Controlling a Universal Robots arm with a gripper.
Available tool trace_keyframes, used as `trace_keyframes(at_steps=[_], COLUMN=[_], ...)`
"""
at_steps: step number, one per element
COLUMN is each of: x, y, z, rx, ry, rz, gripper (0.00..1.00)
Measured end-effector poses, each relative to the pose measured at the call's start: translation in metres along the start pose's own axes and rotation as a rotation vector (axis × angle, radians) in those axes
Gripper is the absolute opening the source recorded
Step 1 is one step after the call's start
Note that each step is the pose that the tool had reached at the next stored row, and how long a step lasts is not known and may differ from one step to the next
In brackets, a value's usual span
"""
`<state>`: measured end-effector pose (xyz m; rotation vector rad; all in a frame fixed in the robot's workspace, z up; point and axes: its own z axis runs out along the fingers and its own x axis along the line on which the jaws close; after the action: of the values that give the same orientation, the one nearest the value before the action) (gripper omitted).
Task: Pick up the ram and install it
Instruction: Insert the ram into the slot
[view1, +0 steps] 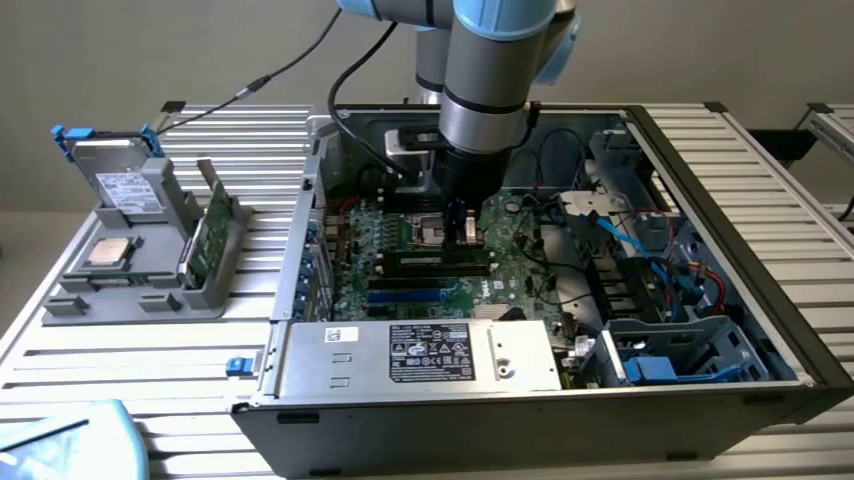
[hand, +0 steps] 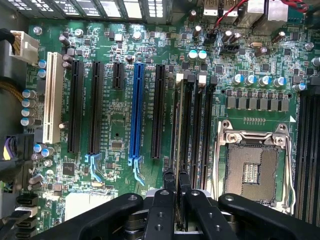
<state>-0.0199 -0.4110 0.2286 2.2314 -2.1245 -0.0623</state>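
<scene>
In the wrist view the ram (hand: 176, 125) is seen edge-on as a thin pale strip, standing upright along a black memory slot of the green motherboard (hand: 120, 125), beside the bare processor socket (hand: 252, 167). My gripper (hand: 176, 192) is shut on the ram's top edge, with one black finger (hand: 169, 182) on each side of it. In the exterior view the gripper (view1: 462, 232) reaches straight down into the open computer case, onto the motherboard (view1: 400, 235) at its middle.
The case walls (view1: 721, 190) surround the board, with cables and drive bays at the exterior view's right and a silver power supply (view1: 420, 355) in front. At the exterior view's left a grey holder (view1: 134, 290) carries a hard drive (view1: 127, 185), a square silver chip (view1: 107, 255) and an upright green board (view1: 207, 240).
</scene>
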Motion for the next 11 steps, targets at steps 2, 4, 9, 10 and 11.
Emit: trace_keyframes(at_steps=[2,4,9,10,11], x=[0.0,0.0,-0.0001,-0.0001,-0.0001], y=[0.0,0.0,-0.0006,-0.0007,-0.0007], z=[0.0,0.0002,0.0018,0.0021,0.0023], rx=[0.0,0.0001,0.0,-0.0001,0.0], ry=[-0.0001,-0.0002,0.0001,0.0,-0.0001], rz=[0.0,0.001,0.001,0.001,0.001], gripper=[0.14,0.14,0.14,0.14,0.14])
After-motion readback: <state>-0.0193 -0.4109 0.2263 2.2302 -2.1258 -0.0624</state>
